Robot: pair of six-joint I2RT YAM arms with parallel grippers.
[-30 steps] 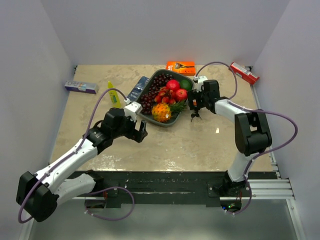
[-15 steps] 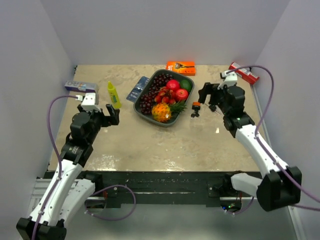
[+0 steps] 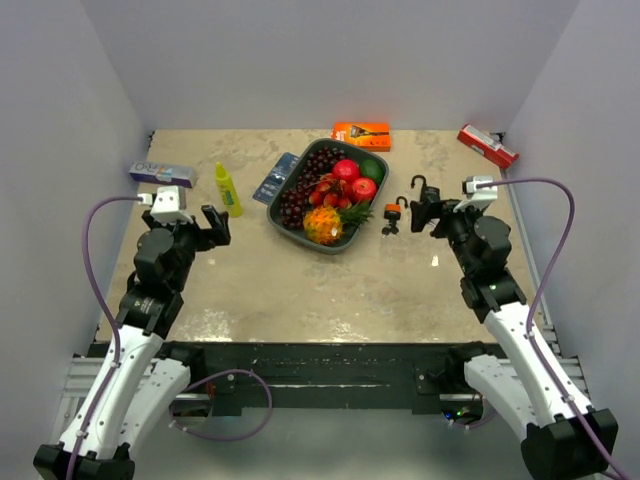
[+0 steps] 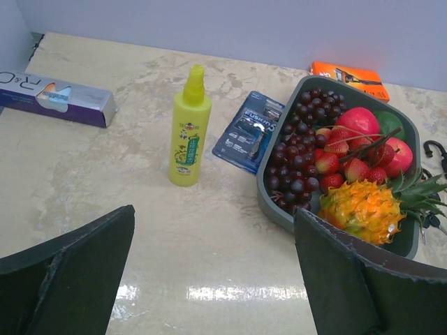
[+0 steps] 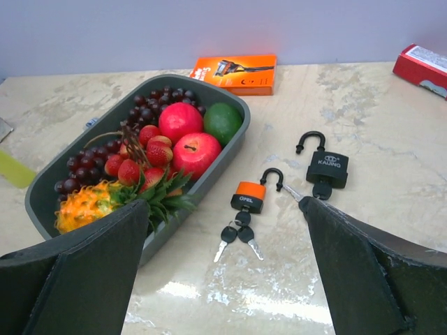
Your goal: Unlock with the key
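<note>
A small orange-topped padlock (image 5: pixel 248 196) lies on the table beside the fruit tray, its shackle swung open. A key sits in its base, with two more keys (image 5: pixel 237 237) on the ring. To its right lies a black padlock (image 5: pixel 327 167), shackle also open, with a key at its base. My right gripper (image 5: pixel 225 209) hovers open just short of both locks, holding nothing; in the top view it (image 3: pixel 428 210) is right of the orange padlock (image 3: pixel 393 211). My left gripper (image 4: pixel 213 213) is open and empty at the table's left side (image 3: pixel 213 228).
A grey tray (image 3: pixel 292 228) of fruit stands mid-table. A yellow spray bottle (image 4: pixel 188 129), a blue razor pack (image 4: pixel 248 131) and a toothpaste box (image 4: pixel 56 98) lie to its left. An orange box (image 5: pixel 236 73) and a red box (image 5: pixel 426 66) sit at the back.
Both arms have drawn back from the tray, the left to the left side, the right toward the right and up. Both grippers stayed open.
</note>
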